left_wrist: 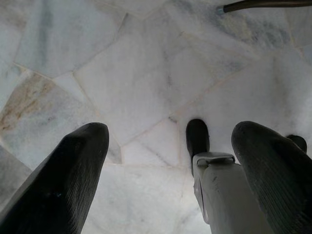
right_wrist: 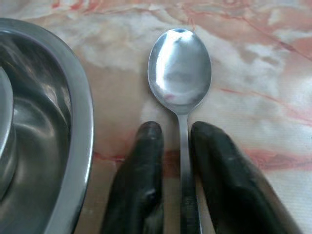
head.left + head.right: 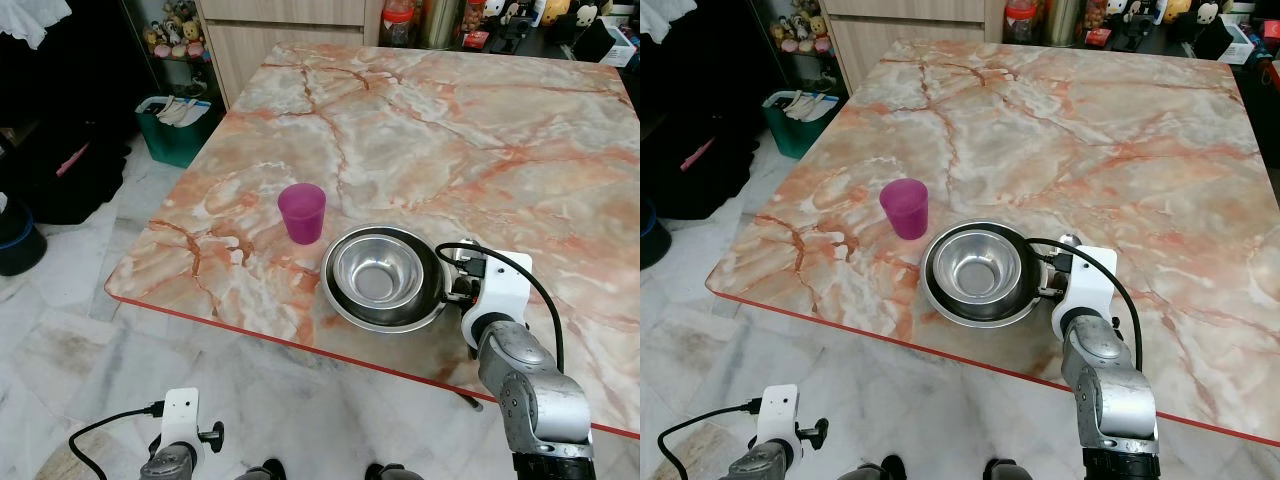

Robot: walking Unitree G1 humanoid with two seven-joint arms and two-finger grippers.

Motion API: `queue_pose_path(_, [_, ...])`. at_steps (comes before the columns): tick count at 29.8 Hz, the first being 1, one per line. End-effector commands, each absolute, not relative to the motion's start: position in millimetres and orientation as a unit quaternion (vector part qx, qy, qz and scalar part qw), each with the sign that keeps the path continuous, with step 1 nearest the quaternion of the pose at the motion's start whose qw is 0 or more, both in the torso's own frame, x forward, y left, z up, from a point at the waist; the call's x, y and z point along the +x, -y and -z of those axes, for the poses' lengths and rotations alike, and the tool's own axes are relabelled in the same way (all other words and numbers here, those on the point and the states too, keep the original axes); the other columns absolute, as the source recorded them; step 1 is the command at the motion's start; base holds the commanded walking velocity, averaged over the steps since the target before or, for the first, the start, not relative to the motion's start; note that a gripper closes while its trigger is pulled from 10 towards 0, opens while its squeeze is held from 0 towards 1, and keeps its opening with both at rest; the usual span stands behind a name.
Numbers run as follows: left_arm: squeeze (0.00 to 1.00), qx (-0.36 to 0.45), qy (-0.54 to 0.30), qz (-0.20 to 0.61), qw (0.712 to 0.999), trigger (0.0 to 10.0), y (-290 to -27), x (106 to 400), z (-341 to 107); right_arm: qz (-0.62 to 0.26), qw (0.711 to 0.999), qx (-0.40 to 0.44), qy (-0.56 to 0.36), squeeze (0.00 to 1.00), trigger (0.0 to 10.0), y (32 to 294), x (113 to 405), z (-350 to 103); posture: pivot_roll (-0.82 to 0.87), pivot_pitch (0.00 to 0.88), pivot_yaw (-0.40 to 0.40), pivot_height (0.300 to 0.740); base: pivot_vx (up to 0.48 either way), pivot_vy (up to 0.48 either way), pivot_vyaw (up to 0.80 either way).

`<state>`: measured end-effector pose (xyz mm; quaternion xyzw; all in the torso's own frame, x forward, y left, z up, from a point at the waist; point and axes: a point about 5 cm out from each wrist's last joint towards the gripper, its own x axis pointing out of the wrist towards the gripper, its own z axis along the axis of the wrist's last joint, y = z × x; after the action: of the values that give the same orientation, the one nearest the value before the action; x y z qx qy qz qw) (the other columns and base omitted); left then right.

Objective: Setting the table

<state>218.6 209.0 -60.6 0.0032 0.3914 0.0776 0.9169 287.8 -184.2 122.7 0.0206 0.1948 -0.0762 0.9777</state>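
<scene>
Two black fingers (image 2: 139, 180) of the right claw (image 2: 183, 161) stand either side of the spoon (image 2: 180, 73) handle, close against it; the spoon is not gripped, its bowl face up, low over or on the marble table (image 3: 520, 150). Just left of the spoon sits the steel bowl (image 3: 378, 272) nested in a wider steel dish (image 3: 340, 300), near the table's near edge. A purple cup (image 3: 302, 212) stands just left and far of them, apart.

Risks, as judged:
- Claw drifting left knocks the dish rim.
- Grip would be on a thin, slick handle; the spoon may twist or slip.
- Dish lies near the edge; a push could send it off.

Left claw (image 1: 170, 170) hangs idle over the floor, fingers apart.
</scene>
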Motion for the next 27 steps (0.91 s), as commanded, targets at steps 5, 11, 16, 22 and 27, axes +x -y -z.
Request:
queue_pose_path(5, [0.00, 0.001, -0.415, -0.086, 0.906, 10.0, -217.5, 205.8, 67.0, 0.054, 0.979, 0.014, -0.194, 0.98, 10.0, 178.7, 289.9, -123.2, -0.12, 0.194, 0.058, 0.740, 0.000, 0.000, 0.00])
queue_pose_path(11, [0.00, 0.000, -0.416, -0.088, 0.905, 10.0, -218.1, 204.3, 67.6, 0.051, 0.983, -0.006, -0.174, 0.00, 10.0, 179.9, 290.6, -129.5, -0.12, 0.194, 0.060, 0.740, 0.000, 0.000, 0.00])
queue_pose_path(16, [0.00, -0.004, -0.415, -0.088, 0.906, 10.0, -216.9, 204.5, 67.7, 0.057, 0.990, -0.020, -0.125, 0.00, 10.0, 184.2, 294.8, -149.5, -0.12, 0.194, 0.061, 0.740, 0.000, 0.000, 0.00])
queue_pose_path(22, [0.00, -0.010, -0.413, -0.085, 0.907, 10.0, -216.1, 205.9, 67.1, 0.067, 0.990, -0.032, -0.122, 0.00, 10.0, 188.3, 293.1, -156.0, -0.12, 0.194, 0.062, 0.740, 0.000, 0.000, 0.00])
queue_pose_path(27, [0.00, -0.012, -0.411, -0.086, 0.908, 10.0, -216.7, 206.8, 66.4, 0.086, 0.993, -0.039, -0.076, 0.00, 10.0, 192.1, 295.6, -172.9, -0.13, 0.194, 0.062, 0.740, 0.000, 0.000, 0.00])
